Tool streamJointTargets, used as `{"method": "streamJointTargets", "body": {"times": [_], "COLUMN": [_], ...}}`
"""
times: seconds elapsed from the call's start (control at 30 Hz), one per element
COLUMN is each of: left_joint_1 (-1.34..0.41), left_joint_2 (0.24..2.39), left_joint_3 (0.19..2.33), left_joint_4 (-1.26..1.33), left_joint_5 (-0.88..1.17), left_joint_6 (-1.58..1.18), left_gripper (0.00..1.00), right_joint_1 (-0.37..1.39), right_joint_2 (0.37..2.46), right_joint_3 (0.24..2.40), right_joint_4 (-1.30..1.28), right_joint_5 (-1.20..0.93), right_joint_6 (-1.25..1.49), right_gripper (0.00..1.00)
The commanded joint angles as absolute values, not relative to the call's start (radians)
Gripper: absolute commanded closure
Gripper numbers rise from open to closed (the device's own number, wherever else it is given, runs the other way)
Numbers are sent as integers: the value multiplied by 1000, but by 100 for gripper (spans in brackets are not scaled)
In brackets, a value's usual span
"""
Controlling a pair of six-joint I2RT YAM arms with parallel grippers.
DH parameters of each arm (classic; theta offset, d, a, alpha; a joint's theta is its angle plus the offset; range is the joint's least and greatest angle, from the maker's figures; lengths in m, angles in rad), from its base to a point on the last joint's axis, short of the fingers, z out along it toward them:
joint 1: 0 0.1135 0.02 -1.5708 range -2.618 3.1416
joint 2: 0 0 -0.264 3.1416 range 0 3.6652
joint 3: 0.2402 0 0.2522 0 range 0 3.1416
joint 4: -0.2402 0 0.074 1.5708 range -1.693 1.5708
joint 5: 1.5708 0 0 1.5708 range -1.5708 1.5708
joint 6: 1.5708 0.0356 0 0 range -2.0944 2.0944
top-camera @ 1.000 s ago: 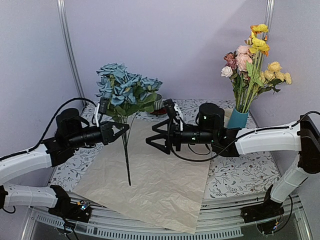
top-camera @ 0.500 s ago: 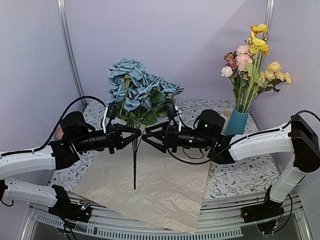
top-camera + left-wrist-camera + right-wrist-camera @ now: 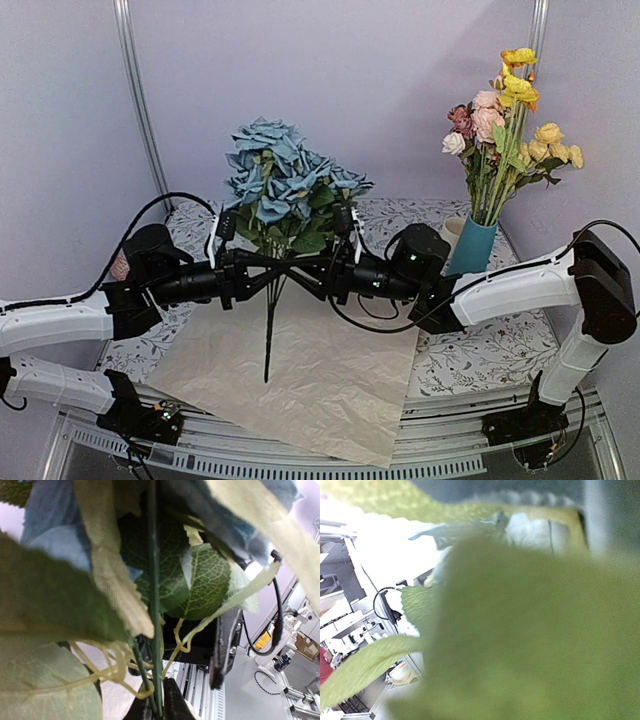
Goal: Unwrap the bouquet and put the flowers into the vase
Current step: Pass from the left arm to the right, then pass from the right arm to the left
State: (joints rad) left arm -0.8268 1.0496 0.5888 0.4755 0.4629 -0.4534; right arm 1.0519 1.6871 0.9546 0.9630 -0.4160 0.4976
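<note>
A bunch of blue flowers [image 3: 285,185] with green leaves stands upright above the table, its stems [image 3: 268,330] hanging down over the paper. My left gripper [image 3: 275,271] is shut on those stems [image 3: 154,630], low between its fingers [image 3: 175,705]. My right gripper [image 3: 305,268] faces it from the right, jaws narrowed on either side of the stems; one of its fingers [image 3: 222,645] stands clear of them. A green leaf [image 3: 530,645] fills the right wrist view and hides its jaws. The teal vase [image 3: 473,244] at the back right holds pink, yellow and cream flowers [image 3: 508,120].
The crinkled wrapping paper [image 3: 320,375] lies spread flat on the patterned tablecloth [image 3: 480,350]. A cream mug [image 3: 454,229] stands just behind the vase. A metal pole [image 3: 140,110] rises at the back left. The table's metal front rail [image 3: 300,455] runs along the bottom.
My left gripper has carried the blue flowers right and a little higher. My right gripper has moved left up to the stems and its jaws have narrowed.
</note>
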Motion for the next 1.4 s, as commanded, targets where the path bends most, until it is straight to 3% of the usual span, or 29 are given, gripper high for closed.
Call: {"method": "streamJointTargets", "body": {"times": [0.0,0.17,0.37,0.47,0.67,0.7,0.73,0.77,1.17,1.37], "left_joint_1": [-846,-855,-856,-856,-857,-858,-858,-859,-880,-904], "left_joint_2": [1061,1076,1083,1077,1054,1048,1040,1037,934,996], "left_joint_3": [594,601,601,595,570,560,548,534,393,375], "left_joint_4": [509,502,482,477,469,471,474,479,568,639], "left_joint_5": [476,482,476,477,473,468,465,461,424,436], "left_joint_6": [-424,-411,-411,-412,-424,-428,-434,-443,-475,-486], "left_gripper": [90,89,81,73,36,25,8,3,2,2], "right_joint_1": [1055,1055,1055,1055,1055,1055,1055,1055,1055,1055], "right_joint_2": [1704,1703,1680,1667,1629,1621,1613,1606,1550,1531], "right_joint_3": [987,994,963,948,912,902,891,878,804,792], "right_joint_4": [981,982,1028,1033,1043,1052,1064,1080,1174,1189], "right_joint_5": [-376,-376,-360,-347,-288,-275,-263,-247,-149,-131], "right_joint_6": [486,483,482,480,460,459,458,457,448,429], "right_gripper": [56,65,95,97,98,98,98,98,98,98]}}
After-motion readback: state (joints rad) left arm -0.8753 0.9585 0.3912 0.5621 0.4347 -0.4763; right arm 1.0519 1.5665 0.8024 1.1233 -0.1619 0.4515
